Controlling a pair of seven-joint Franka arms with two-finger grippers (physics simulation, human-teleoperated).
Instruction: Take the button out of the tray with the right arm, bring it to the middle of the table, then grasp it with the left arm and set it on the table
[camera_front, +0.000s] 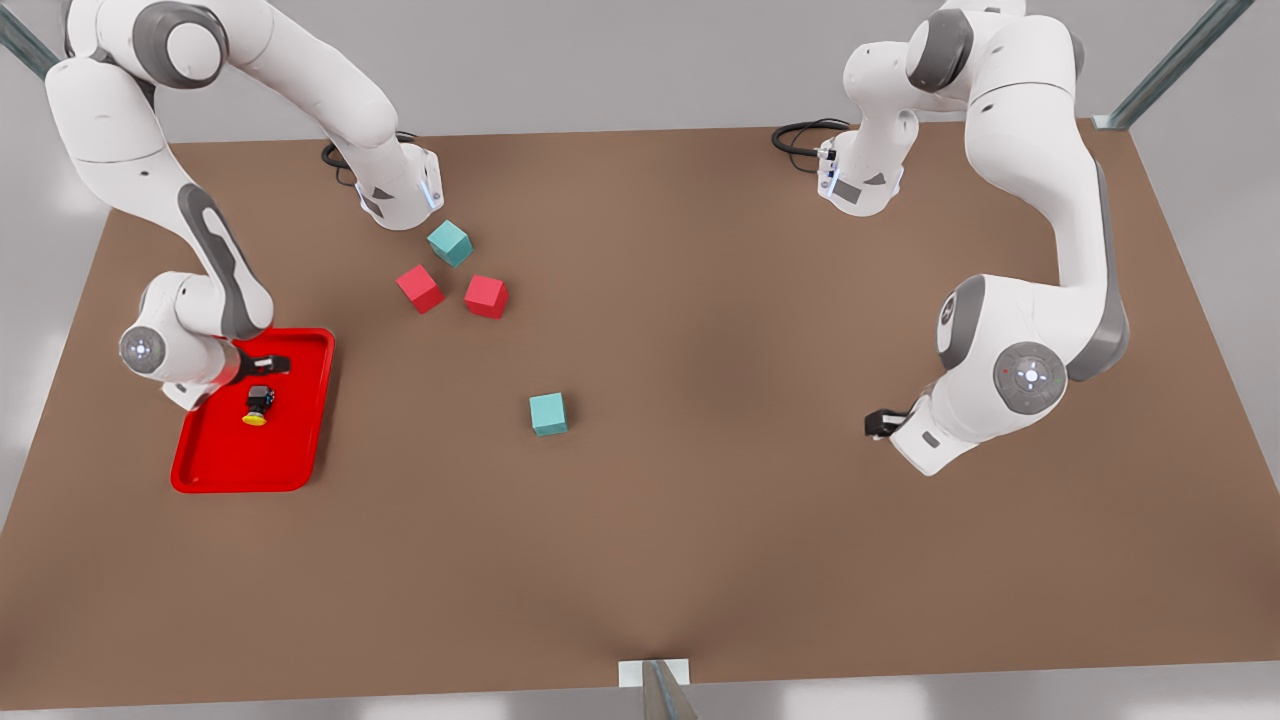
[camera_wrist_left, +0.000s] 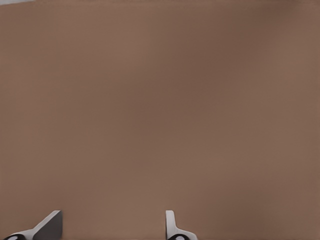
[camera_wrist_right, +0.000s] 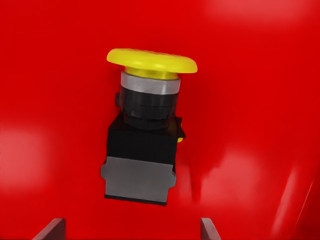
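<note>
The button (camera_front: 258, 405) lies on its side in the red tray (camera_front: 240, 478) at the front view's left, its yellow cap toward the table's near edge. My right gripper (camera_front: 268, 364) hovers over the tray just behind the button, open. In the right wrist view the button (camera_wrist_right: 145, 125) sits close ahead of the open right gripper (camera_wrist_right: 131, 232), black base nearest the fingertips (camera_wrist_right: 52, 230), on the tray floor (camera_wrist_right: 260, 100). My left gripper (camera_front: 880, 423) waits high over the table (camera_front: 720, 520) at the front view's right. The left wrist view shows that gripper (camera_wrist_left: 111, 227) open over bare table (camera_wrist_left: 160, 110).
Two red cubes (camera_front: 419, 288) (camera_front: 486, 296) and a teal cube (camera_front: 449, 242) cluster behind the table's middle. Another teal cube (camera_front: 548, 413) stands near the centre. Both arm bases with black cables (camera_front: 800, 135) stand at the far edge.
</note>
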